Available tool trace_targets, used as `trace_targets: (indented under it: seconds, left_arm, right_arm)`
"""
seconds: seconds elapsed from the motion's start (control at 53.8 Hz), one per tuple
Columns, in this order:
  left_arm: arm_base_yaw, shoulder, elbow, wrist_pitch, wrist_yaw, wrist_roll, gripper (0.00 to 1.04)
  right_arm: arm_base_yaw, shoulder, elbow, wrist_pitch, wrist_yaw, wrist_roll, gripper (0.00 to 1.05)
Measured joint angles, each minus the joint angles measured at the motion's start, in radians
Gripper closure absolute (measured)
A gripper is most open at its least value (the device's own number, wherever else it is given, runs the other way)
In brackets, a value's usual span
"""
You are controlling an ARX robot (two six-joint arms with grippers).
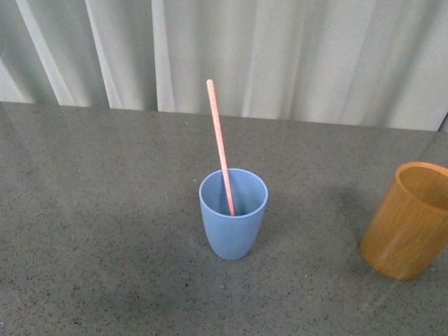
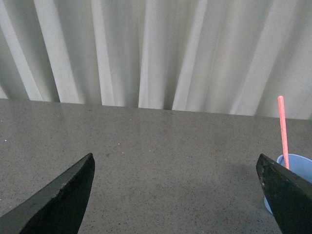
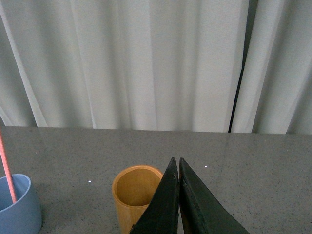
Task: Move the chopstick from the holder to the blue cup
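The blue cup stands upright at the middle of the table. The pink-red chopstick stands in it, leaning toward the back left. The orange-brown wooden holder stands empty at the right edge of the front view. No arm shows in the front view. My left gripper is open and empty above bare table, with the blue cup and chopstick behind one finger. My right gripper is shut and empty, just in front of the holder; the blue cup and chopstick show beside it.
The grey speckled table runs back to a pale pleated curtain. A dark gap in the curtain shows in the right wrist view.
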Motion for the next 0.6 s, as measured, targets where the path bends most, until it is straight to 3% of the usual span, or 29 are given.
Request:
trace_targets:
  seconds: [0.093,0.446,0.595]
  left_arm:
    - [0.000,0.000,0.000,0.000,0.000,0.000,0.07]
    - [0.000,-0.001,0.000,0.000,0.000,0.000,0.07]
    - [0.000,-0.001,0.000,0.000,0.000,0.000,0.07]
  right_arm:
    - [0.000,-0.100,0.000,-0.130,0.000,0.000,1.04]
    - [0.000,-0.139,0.000,-0.141,0.001,0.000,1.04]
    - [0.000,-0.139,0.000,-0.141,0.001,0.000,0.82]
